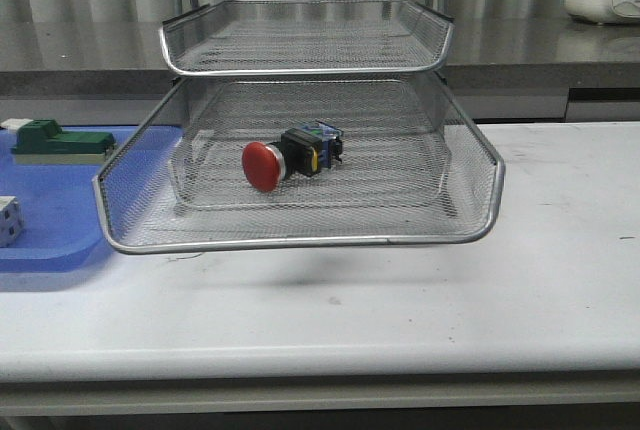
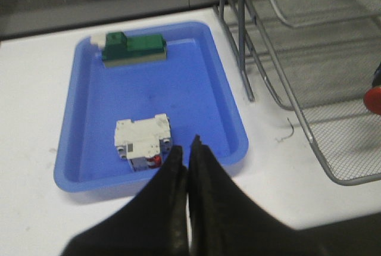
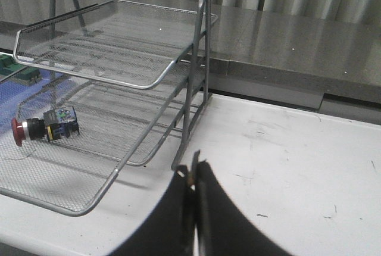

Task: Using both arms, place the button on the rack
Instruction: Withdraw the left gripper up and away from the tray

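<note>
Button [image 1: 290, 156] lying on its side on mesh floor of rack [image 1: 300, 243], on the tier slid out toward the camera, under the upper tier. Red head toward rack's front-left, dark body toward rear-right. Resting near middle of that tier, apart from every rim. Nothing gripping it.

Left gripper [image 2: 189, 144] pressed together, fingertips meeting, pinching nothing. Hanging left of rack, over near rim of blue tray [image 2: 226, 95]. White block [image 2: 143, 141] in tray just beyond fingertips; green-and-beige block [image 2: 133, 49] at tray's far end. Tray lying left of rack, just beside its uprights.

Right gripper [image 3: 193, 171] likewise pressed together, holding nothing. Over bare white table [image 3: 286, 166] to right of rack, near its front-right upright, well apart from button.
</note>
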{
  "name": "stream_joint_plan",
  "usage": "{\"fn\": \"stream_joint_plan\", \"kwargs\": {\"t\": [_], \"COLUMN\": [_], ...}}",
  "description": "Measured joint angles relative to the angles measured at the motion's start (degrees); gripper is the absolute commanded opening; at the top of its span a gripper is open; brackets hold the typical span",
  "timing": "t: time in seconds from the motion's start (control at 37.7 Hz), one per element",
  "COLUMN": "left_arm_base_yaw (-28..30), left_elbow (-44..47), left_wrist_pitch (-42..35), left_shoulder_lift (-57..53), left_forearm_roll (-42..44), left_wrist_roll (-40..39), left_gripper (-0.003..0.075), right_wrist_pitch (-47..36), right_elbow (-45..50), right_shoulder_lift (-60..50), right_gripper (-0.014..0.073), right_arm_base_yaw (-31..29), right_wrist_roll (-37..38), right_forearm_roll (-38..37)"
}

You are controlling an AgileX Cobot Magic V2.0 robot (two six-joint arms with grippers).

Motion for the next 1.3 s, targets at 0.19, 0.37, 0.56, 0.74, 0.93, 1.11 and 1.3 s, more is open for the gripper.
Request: {"fn": "stream_joint_plan", "kwargs": {"t": [0.19, 0.37, 0.56, 0.74, 0.93, 1.11, 1.3], "left_arm_base_yaw": [0.00, 0.00, 0.00, 0.00, 0.00, 0.00, 0.00], "left_elbow": [6.73, 9.14, 9.14, 9.14, 9.14, 9.14, 9.14], "left_wrist_pitch": [-1.78, -1.78, -1.78, -1.78, -1.78, -1.78, -1.78], "left_shoulder_lift": [-12.09, -15.97, -16.20, -16.20, -16.20, -16.20, -16.20], "left_forearm_roll": [-0.22, -0.22, -0.22, -0.22, -0.22, -0.22, -0.22], "left_wrist_roll": [0.00, 0.00, 0.00, 0.00, 0.00, 0.00, 0.00], "left_gripper": [-0.0019, -0.0019, -0.0019, -0.0019, -0.0019, -0.0019, -0.0019], "right_wrist_pitch": [0.00, 0.00, 0.00, 0.00, 0.00, -3.57, -4.27], "right_elbow": [0.00, 0.00, 0.00, 0.00, 0.00, 0.00, -4.36], "right_shoulder_lift": [0.00, 0.00, 0.00, 0.00, 0.00, 2.05, 15.97], "right_gripper": [-0.0109, -0.0109, -0.0109, -0.0109, -0.0109, -0.0109, -0.0109], "right_arm_base_yaw": [0.00, 0.00, 0.00, 0.00, 0.00, 0.00, 0.00], "right_wrist_roll": [0.00, 0.00, 0.00, 0.00, 0.00, 0.00, 0.00], "right_forearm_roll": [0.00, 0.00, 0.00, 0.00, 0.16, 1.34, 1.41]}}
